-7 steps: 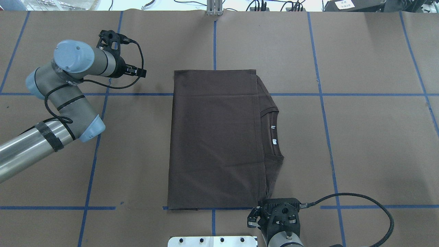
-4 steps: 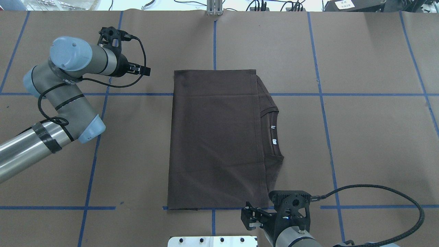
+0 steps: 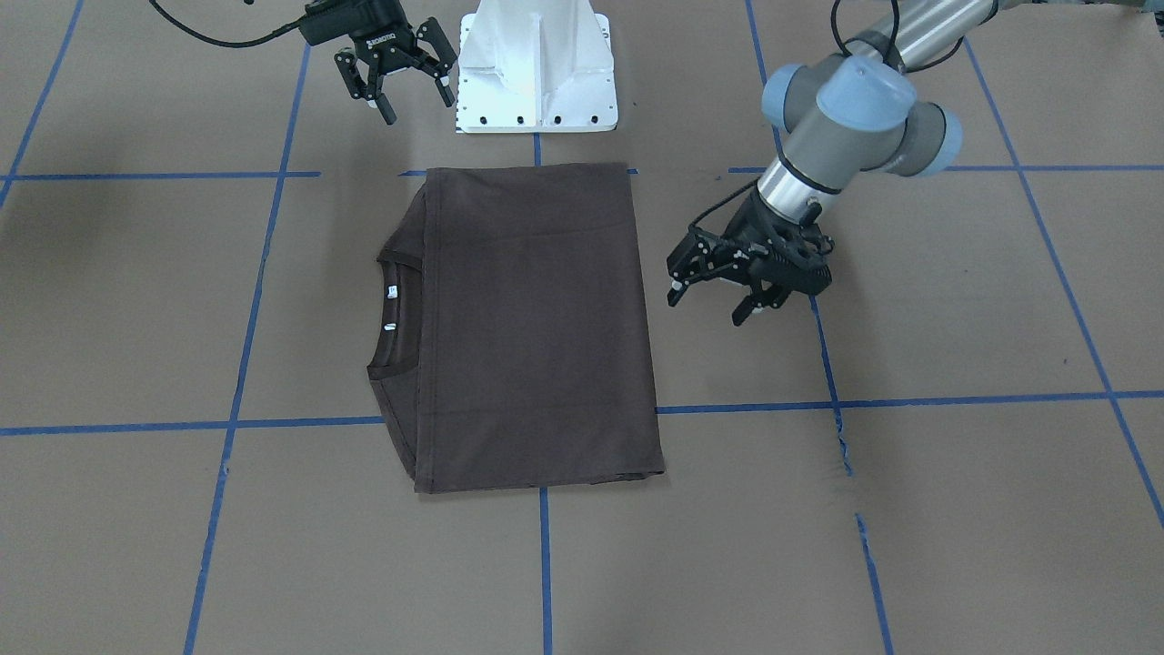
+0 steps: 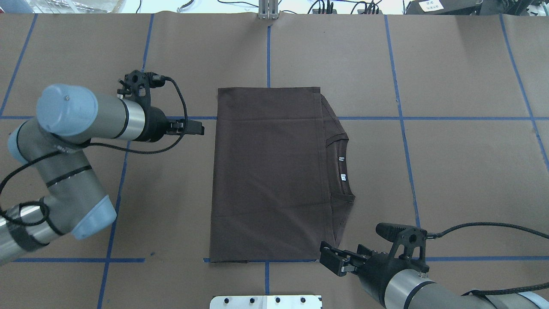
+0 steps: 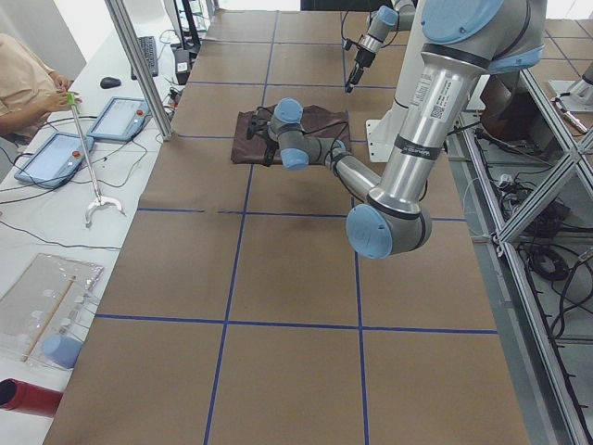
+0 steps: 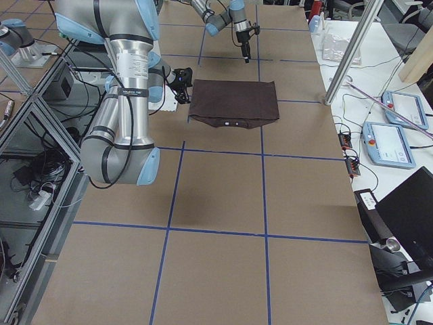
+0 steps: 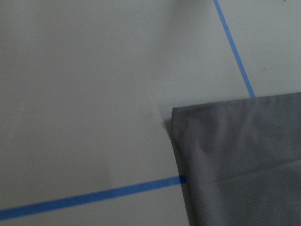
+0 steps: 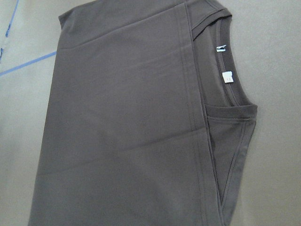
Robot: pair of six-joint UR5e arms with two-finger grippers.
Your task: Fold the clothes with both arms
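The dark brown T-shirt point(image 4: 268, 171) lies flat in the middle of the table point(image 4: 450, 171), which is covered with brown paper and blue tape lines point(image 4: 403, 128). It is folded into a neat rectangle. On the right side of the robot, the ribbed collar point(image 4: 339, 167) and two small white labels point(image 4: 342, 165) look out from under the folded layer.

The left gripper point(image 3: 707, 307) hangs just beside the left edge of the shirt, toward the far corner. Its two fingers are spread apart, it grasps nothing, and it does not touch the cloth. Its wrist camera sees one shirt corner and a tape line.

The right gripper point(image 3: 418, 105) is at the near right corner of the shirt, close to the white pedestal base point(image 3: 536, 68). It is also released, with its fingers wide and empty, apart from the cloth.
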